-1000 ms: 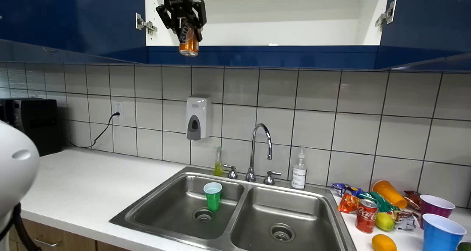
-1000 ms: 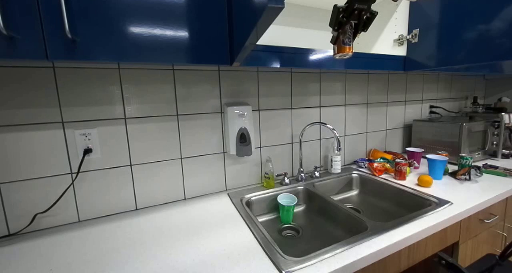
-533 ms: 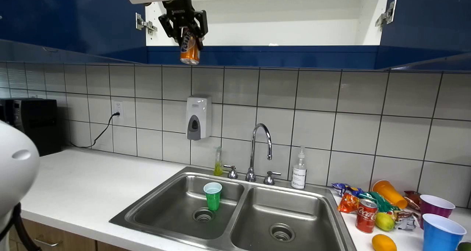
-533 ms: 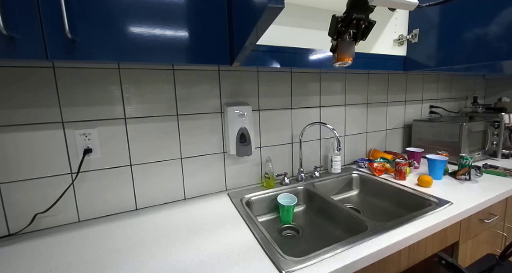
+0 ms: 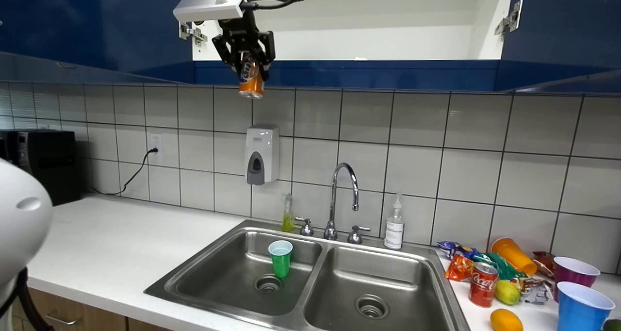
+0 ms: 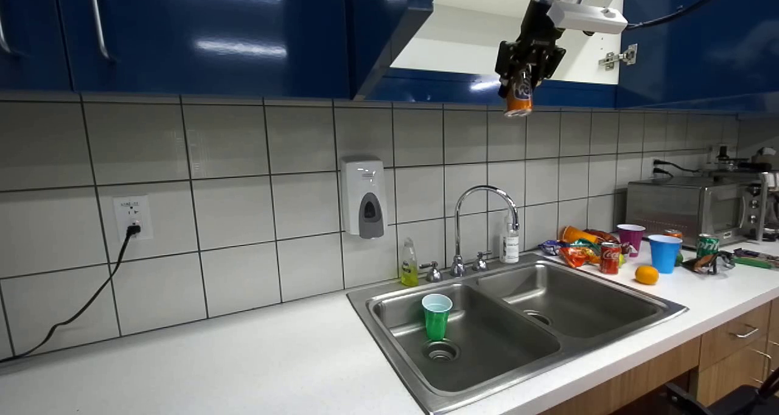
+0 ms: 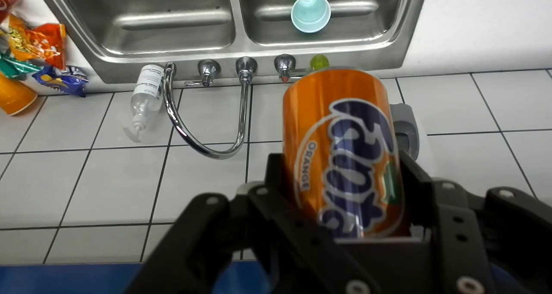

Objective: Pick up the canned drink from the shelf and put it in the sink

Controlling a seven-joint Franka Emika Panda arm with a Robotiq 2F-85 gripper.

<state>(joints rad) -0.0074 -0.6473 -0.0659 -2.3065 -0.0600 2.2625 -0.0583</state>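
My fingers (image 7: 416, 179) are clamped on the orange can (image 7: 345, 156), held in front of the open cabinet (image 5: 368, 40), well above the level of the sink (image 5: 313, 283), in which a green cup (image 5: 280, 260) stands.

Sink (image 7: 240, 31) partly beyond the wrist view's top edge

My gripper (image 5: 252, 73) looks matt to me, the Fanta can (image 7: 343, 156) of glossy metal, the sink (image 5: 315, 278) of satin steel, the faucet (image 7: 244, 106) of polished chrome, the cabinet doors (image 6: 201, 25) shiny.
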